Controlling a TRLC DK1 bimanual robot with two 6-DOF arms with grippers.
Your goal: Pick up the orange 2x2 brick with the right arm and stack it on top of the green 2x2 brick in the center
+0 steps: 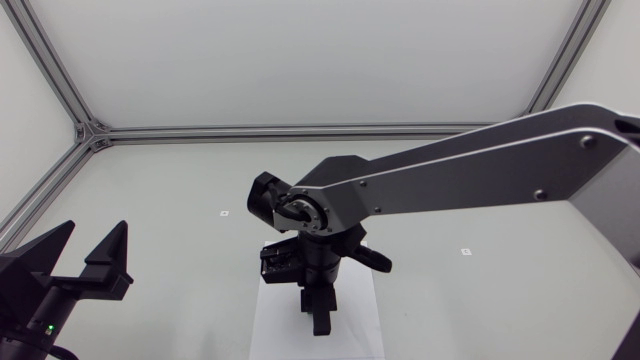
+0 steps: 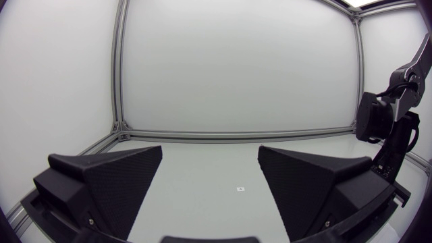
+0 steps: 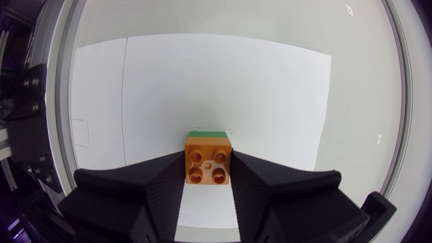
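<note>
Right gripper (image 3: 208, 156) is closed on the orange brick (image 3: 208, 165), one finger on each side, studs facing the camera. It is held straight down over the white sheet (image 3: 223, 81) at table centre, probably to line it up for stacking. Only the edge of the green brick (image 3: 208, 133) shows, directly under the orange one; whether they are seated I cannot tell. Left gripper (image 2: 210, 155) is parked aside, spread wide and empty. No containers in view.

One orange 2x2 plastic brick (image 3: 208, 167), one green 2x2 plastic brick (image 3: 208, 133), one white paper sheet (image 3: 202, 81), two matte black grippers: left gripper (image 2: 210, 162), right gripper (image 3: 208, 162).
</note>
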